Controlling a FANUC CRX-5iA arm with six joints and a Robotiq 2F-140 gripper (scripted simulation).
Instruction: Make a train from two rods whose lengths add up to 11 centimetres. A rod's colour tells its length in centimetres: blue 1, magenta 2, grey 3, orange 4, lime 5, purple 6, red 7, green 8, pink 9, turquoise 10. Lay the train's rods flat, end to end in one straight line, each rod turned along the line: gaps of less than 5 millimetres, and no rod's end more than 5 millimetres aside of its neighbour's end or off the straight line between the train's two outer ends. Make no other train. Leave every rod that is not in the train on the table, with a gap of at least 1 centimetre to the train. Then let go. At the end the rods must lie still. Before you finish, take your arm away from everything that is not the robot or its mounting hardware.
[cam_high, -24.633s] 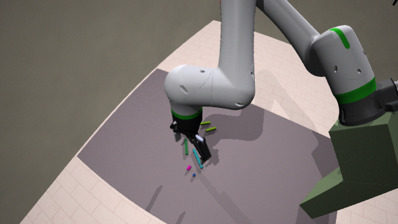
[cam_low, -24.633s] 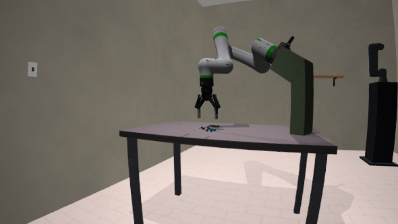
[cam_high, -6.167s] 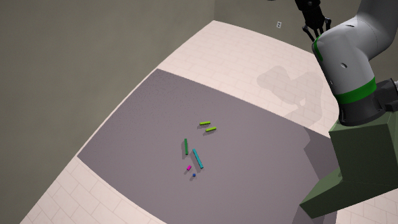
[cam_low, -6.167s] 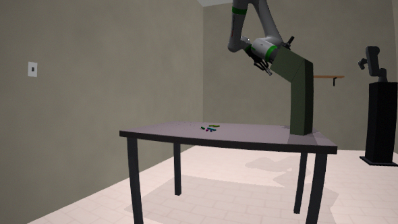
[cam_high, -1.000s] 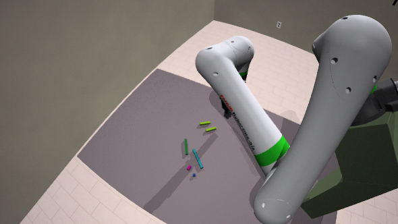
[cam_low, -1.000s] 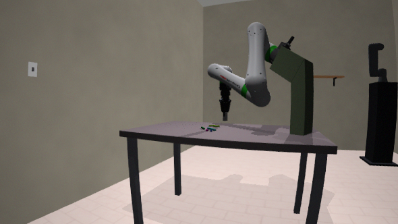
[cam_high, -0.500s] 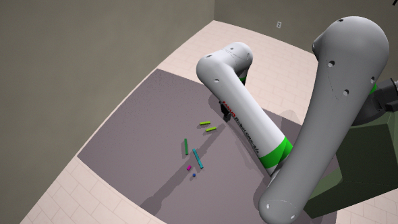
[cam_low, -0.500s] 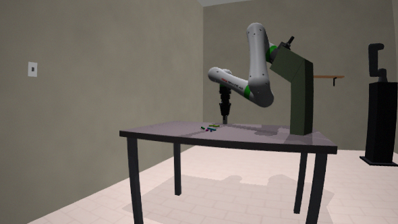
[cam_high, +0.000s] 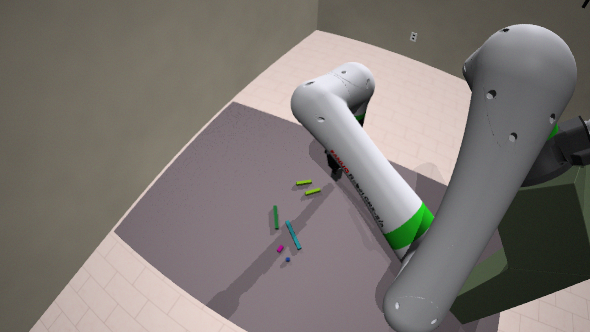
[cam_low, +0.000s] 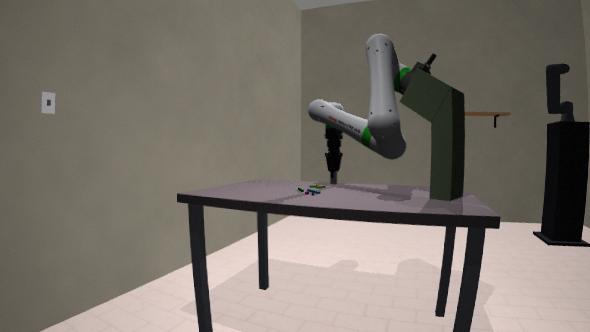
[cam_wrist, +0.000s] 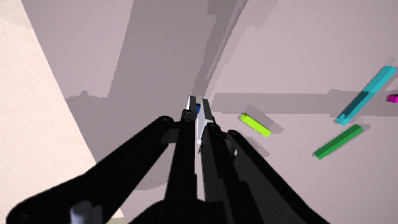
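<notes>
My gripper (cam_wrist: 196, 107) is shut on a small blue rod (cam_wrist: 198, 107), seen as a blue speck between the fingertips in the wrist view. It hangs low over the table beside the two lime rods (cam_high: 303, 182) (cam_high: 312, 191), and the forearm mostly hides it in the top view (cam_high: 336, 172). A green rod (cam_high: 275, 217), a turquoise rod (cam_high: 293, 235), a magenta rod (cam_high: 280, 248) and a second blue rod (cam_high: 287, 259) lie apart on the table. The wrist view shows one lime rod (cam_wrist: 255, 125), the green rod (cam_wrist: 338, 141) and the turquoise rod (cam_wrist: 365, 95).
The dark table top (cam_low: 340, 197) stands on thin legs. Its edge runs close to the left of the gripper in the wrist view, with tiled floor (cam_wrist: 30, 100) beyond. The green robot pedestal (cam_low: 440, 140) stands at the table's right end.
</notes>
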